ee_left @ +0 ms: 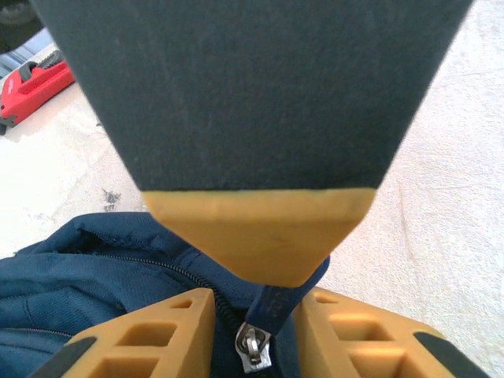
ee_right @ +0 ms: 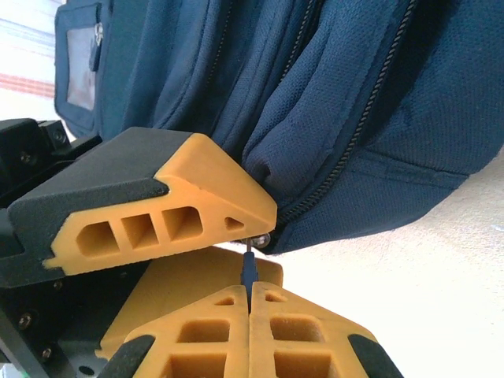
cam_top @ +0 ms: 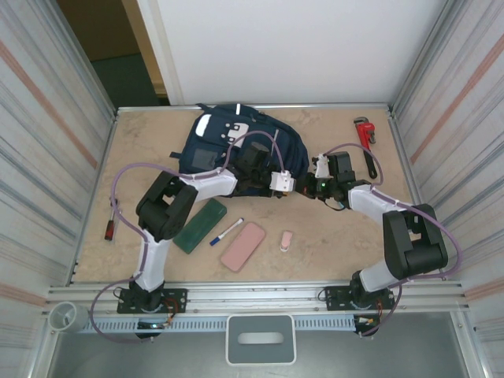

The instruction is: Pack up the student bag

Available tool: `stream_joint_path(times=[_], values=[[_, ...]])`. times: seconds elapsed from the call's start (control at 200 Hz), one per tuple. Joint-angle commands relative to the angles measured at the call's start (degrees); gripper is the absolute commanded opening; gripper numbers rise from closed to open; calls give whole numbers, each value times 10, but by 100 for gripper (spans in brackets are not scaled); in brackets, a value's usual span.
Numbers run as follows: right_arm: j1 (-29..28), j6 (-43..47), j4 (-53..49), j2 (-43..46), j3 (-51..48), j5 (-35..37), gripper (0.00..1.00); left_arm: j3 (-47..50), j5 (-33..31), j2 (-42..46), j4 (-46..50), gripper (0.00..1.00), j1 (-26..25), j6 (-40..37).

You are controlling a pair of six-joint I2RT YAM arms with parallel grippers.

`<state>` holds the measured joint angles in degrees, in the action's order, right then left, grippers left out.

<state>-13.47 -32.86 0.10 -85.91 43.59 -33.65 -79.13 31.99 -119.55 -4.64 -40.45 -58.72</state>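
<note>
The student bag [cam_top: 228,146], a navy backpack, lies at the back centre of the table. Both grippers meet at its right edge. My right gripper [ee_right: 250,293] is shut on the blue fabric tab [ee_right: 249,268] of the bag's zipper pull. My left gripper [ee_left: 253,303] stands open, one yellow finger on each side of the metal zipper slider [ee_left: 253,346] and the blue tab [ee_left: 277,303]. Neither finger presses on them. The right gripper's finger [ee_left: 260,228] looms over the tab in the left wrist view. In the top view the left gripper [cam_top: 298,186] and right gripper [cam_top: 313,183] almost touch.
A red pipe wrench [cam_top: 365,134] lies at the back right. In front of the bag are a green case [cam_top: 201,224], a pen [cam_top: 227,231], a pink case [cam_top: 242,246] and a small pink eraser [cam_top: 286,240]. A small red item [cam_top: 110,231] lies at the left edge.
</note>
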Motion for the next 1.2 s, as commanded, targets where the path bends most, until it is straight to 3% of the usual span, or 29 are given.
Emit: stream_joint_path(times=[0.0,0.175,0.366,0.451,0.756,1.197], values=[[4,-10,17,-4,0,-16,0,-10,10,-20,2,28,10,-7],[6,-11,23,-9,0,-16,0,-8,20,-20,2,16,13,-7],[6,-14,32,-17,0,-16,0,2,30,-13,-12,10,14,-2],[6,-15,38,-22,1,-23,0,3,29,-12,-13,10,14,-3],[5,-15,45,-36,1,-40,17,5,31,-9,-13,9,14,-3],[0,-18,54,-61,15,-46,16,6,34,-9,-9,9,13,-4]])
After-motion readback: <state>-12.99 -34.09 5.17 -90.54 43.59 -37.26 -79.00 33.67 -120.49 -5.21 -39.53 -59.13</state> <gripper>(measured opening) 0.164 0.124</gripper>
